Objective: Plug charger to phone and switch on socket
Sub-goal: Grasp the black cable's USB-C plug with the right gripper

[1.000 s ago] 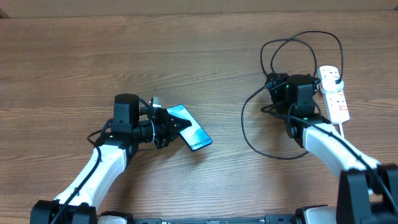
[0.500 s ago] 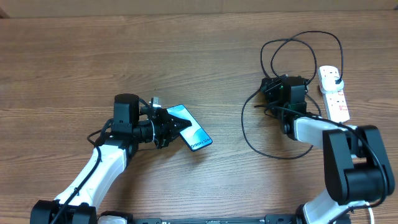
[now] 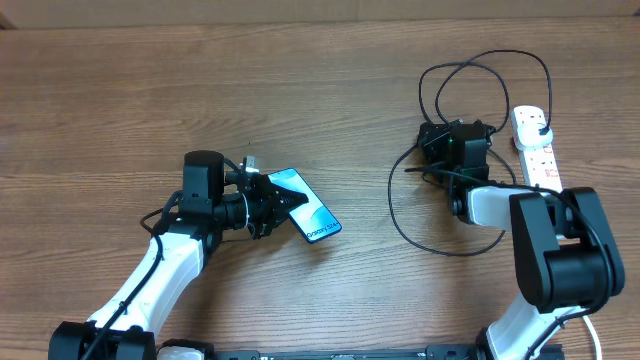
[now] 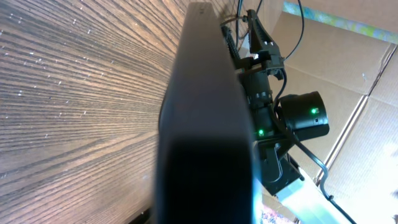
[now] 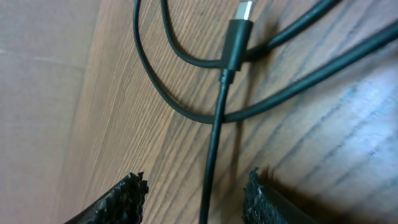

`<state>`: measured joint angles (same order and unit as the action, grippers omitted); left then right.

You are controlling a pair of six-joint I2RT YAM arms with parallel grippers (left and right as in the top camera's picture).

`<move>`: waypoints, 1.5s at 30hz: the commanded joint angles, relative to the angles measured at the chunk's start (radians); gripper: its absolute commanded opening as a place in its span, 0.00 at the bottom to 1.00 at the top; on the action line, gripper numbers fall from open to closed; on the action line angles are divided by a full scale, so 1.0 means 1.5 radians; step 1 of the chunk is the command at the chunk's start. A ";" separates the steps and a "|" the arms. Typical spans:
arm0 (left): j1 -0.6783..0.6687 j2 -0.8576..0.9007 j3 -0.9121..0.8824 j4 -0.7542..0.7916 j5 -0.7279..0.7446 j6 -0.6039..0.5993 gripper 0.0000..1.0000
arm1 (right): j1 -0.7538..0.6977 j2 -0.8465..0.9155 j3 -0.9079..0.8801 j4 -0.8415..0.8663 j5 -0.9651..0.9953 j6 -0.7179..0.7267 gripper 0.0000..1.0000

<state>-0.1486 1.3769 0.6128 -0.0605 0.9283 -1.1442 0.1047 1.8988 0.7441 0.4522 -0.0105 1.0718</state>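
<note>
The phone (image 3: 312,212) has a light blue screen and is held tilted above the table's left middle. My left gripper (image 3: 268,200) is shut on its upper left end. In the left wrist view the phone's dark edge (image 4: 205,124) fills the centre and hides the fingers. The charger's thin black cable (image 3: 398,214) loops over the right side, and its plug (image 3: 541,127) sits in the white socket (image 3: 538,158). My right gripper (image 5: 196,193) is open low over the cable (image 5: 214,137), which runs between its fingers. The connector tip (image 5: 246,10) lies just ahead. In the overhead view the right gripper (image 3: 432,140) is left of the socket.
The socket's thick white cord (image 3: 552,208) runs toward the front right. Cable loops (image 3: 485,60) lie behind my right gripper. A cardboard wall (image 4: 348,74) stands beyond the table. My right arm (image 4: 298,115) shows across the table in the left wrist view.
My right wrist has shifted a little left, away from the socket and over the cable, and its forearm has swung. My left arm and the phone have not moved.
</note>
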 commanded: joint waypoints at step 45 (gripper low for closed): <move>0.004 -0.002 0.010 0.074 0.122 0.092 0.04 | -0.002 -0.113 0.048 -0.204 -0.279 -0.233 0.04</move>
<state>-0.1482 1.3769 0.6132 0.0204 0.9886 -1.0866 0.0990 1.8534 0.8181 0.1810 -0.2878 0.8074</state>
